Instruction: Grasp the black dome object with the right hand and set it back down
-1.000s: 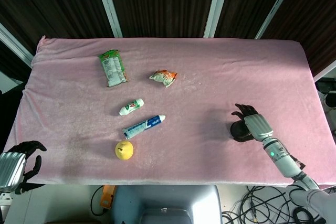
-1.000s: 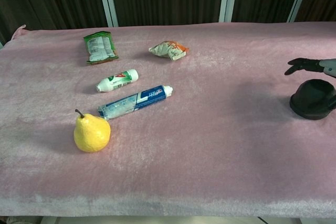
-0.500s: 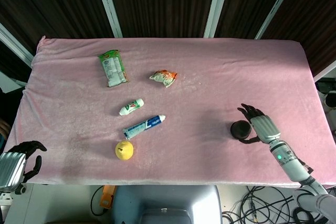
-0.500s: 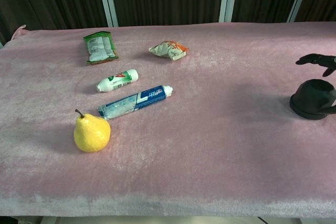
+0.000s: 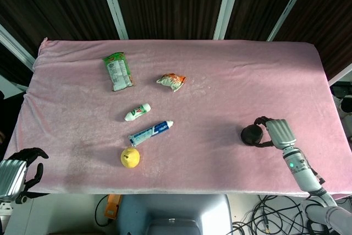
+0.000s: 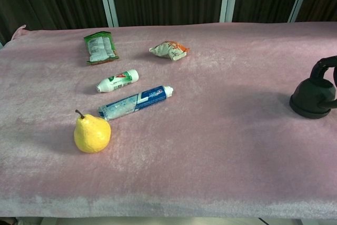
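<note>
Right now the black dome object (image 5: 252, 135) sits on the pink tabletop (image 5: 220, 81) right of its centre, well apart from the pear (image 5: 130, 157), the toothpaste tube (image 5: 150, 132) and the small white bottle (image 5: 137, 112). The right hand (image 5: 273, 132) has its dark fingers (image 5: 260, 120) curled around the dome's far and near sides, so it reads as gripping the dome, though the dome appears to rest on the cloth.

The grasp looks shallow and to one side; on a smooth rounded shape the fingers could slide off during a lift, and the dome could tip or roll away. The soft cloth might also drag at its base.

In the chest view the hand is mostly cut off by the frame, leaving one looped finger above the dome, so contact on the palm side cannot be confirmed. The left hand (image 5: 16, 171) hangs off the near left corner, fingers loosely curled, holding nothing.
</note>
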### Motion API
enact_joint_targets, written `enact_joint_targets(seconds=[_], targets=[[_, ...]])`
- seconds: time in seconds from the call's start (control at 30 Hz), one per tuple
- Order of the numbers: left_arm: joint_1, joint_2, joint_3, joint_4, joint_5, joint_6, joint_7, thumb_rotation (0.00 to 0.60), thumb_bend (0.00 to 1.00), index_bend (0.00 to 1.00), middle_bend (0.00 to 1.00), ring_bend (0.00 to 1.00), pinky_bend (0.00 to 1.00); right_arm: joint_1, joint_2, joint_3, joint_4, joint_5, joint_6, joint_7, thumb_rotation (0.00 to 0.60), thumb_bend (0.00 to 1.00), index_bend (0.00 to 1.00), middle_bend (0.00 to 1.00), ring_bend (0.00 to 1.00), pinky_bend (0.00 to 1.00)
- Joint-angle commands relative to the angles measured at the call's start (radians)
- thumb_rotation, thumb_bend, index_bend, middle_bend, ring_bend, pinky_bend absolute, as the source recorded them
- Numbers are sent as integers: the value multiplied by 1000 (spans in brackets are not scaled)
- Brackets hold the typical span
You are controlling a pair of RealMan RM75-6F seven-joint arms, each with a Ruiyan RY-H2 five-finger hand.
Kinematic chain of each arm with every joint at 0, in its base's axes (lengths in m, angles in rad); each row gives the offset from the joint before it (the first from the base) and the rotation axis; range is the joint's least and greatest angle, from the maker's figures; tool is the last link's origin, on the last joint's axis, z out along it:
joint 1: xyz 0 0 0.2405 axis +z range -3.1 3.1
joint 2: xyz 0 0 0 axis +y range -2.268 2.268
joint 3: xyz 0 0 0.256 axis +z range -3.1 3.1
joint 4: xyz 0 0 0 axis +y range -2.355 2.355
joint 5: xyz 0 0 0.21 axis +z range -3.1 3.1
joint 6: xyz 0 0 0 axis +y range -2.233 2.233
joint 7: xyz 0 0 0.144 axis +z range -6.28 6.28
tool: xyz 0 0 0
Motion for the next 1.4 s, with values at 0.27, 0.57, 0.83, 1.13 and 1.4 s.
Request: enact_joint_targets(seconds=[0.27, 0.57, 0.83, 1.13, 1.4], targets=[[1, 0, 1, -2, 1, 0, 4, 600, 572, 460, 398, 347, 473, -27, 7, 19, -3, -19, 100, 73, 600, 148, 770, 554, 619, 797], [-1, -1, 2, -3, 5, -1, 10, 600, 571, 460, 398, 347, 473, -99, 150, -14, -154, 9, 97, 12, 600, 147, 727, 554, 590, 775], [-1, -2, 2, -3, 5, 0, 10, 600, 572, 460, 398, 347, 473, -143, 128, 12, -132, 98, 73, -141, 600, 148, 656, 532, 499, 660], [-5, -2, 3, 1, 7, -6, 3, 600, 573, 459, 398, 347, 473, -155, 158, -10, -168, 54, 72, -91, 600, 148, 252, 161, 48, 175], [-13, -5, 2, 7, 6, -18, -3, 600, 571, 460, 398, 347, 473, -207, 262, -20, -329, -21, 223, -44, 600, 147, 0, 0, 0, 72]])
